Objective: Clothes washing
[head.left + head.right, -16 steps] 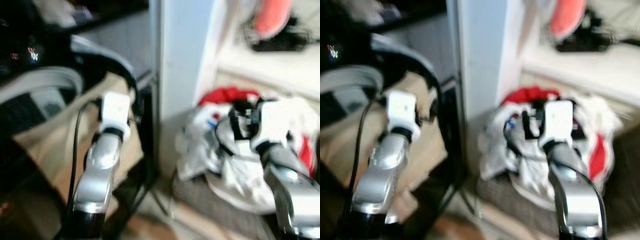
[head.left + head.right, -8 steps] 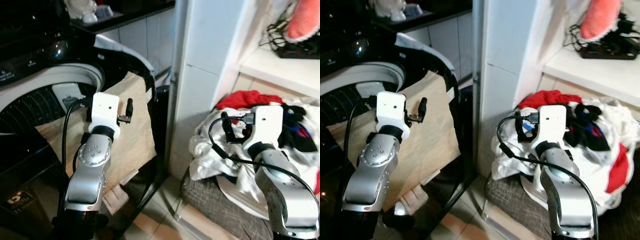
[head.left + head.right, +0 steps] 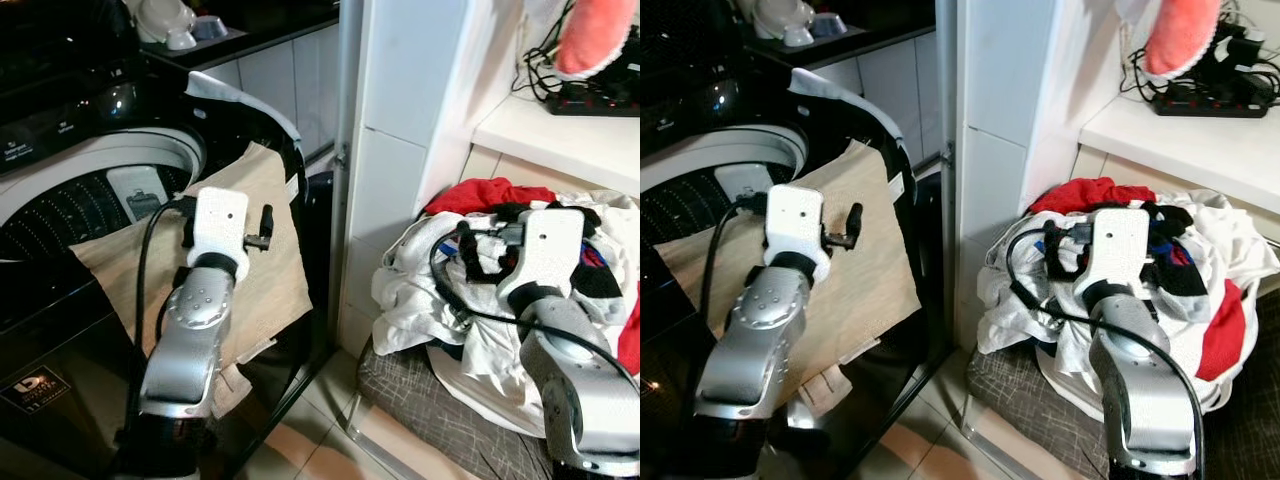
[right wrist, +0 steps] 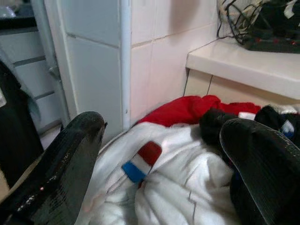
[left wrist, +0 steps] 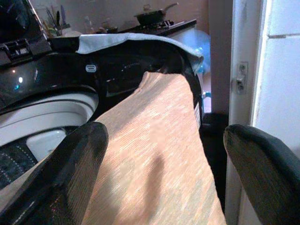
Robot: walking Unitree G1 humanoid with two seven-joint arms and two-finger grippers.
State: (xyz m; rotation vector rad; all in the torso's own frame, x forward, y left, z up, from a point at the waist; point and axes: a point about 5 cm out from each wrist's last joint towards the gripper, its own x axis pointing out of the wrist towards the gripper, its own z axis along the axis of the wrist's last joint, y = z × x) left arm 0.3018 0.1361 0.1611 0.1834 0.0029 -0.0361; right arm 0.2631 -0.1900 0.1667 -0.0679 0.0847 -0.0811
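A black top-loading washing machine (image 3: 90,170) stands at the left with its tub open. A beige cloth (image 3: 265,280) is draped over its front rim and hangs down the side. My left gripper (image 5: 164,136) is held above this cloth, open, with nothing between its fingers. At the right a pile of white, red and black clothes (image 3: 430,290) rests on a grey cushioned chair. My right gripper (image 4: 164,124) hovers just over the white garment (image 4: 178,187) in that pile, open and empty.
A white tiled pillar (image 3: 400,120) rises between the machine and the pile. Behind the pile, a white shelf (image 3: 560,130) carries a power strip and cables (image 3: 595,95), with a pink item (image 3: 595,35) hanging above. Tiled floor (image 3: 320,440) lies between machine and chair.
The head view was blurred and has come to rest, shifted a little. Both arms hold nearly the same raised pose, with the right wrist still over the pile.
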